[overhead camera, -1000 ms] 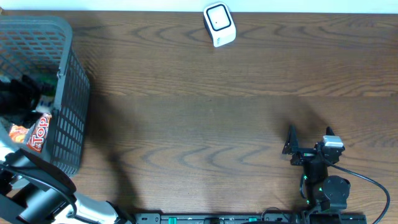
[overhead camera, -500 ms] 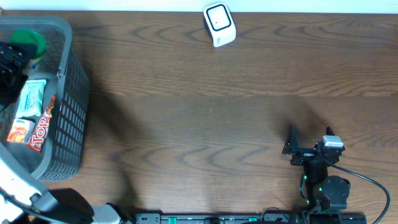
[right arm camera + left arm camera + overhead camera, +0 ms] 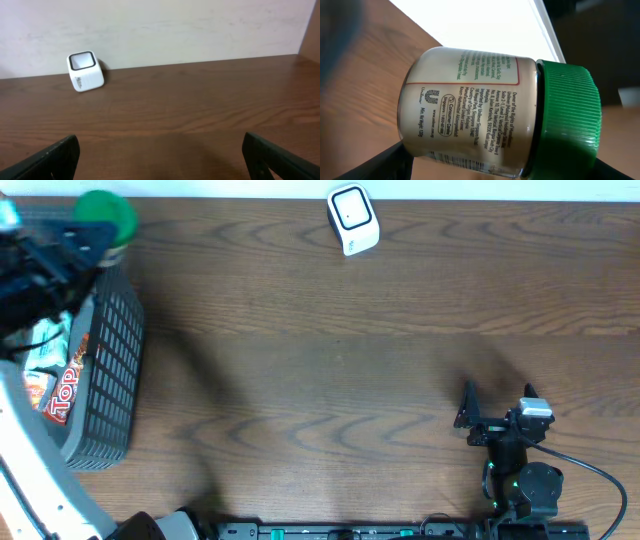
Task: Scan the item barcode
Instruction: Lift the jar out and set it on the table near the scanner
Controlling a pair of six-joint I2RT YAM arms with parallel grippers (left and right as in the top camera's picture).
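Observation:
The item is a jar (image 3: 470, 110) of pale spread with a green ribbed lid (image 3: 567, 120), lying sideways across the left wrist view with its barcode (image 3: 470, 161) along the lower edge. My left gripper (image 3: 485, 172) is shut on the jar and holds it above the basket's far corner, where the green lid (image 3: 105, 215) shows in front of the gripper (image 3: 80, 240). The white cube scanner (image 3: 353, 220) stands at the table's far edge, also visible as the scanner (image 3: 85, 71). My right gripper (image 3: 497, 412) rests open and holds nothing at the near right, well apart from both.
A grey mesh basket (image 3: 110, 360) stands at the left edge with several snack packets (image 3: 62, 385) inside. Brown wooden tabletop (image 3: 330, 370) lies between basket, scanner and right arm. A pale wall (image 3: 165, 25) rises behind the scanner.
My left gripper has lifted the jar up out of the basket and carried it toward the far right corner of the basket. The right arm has not moved.

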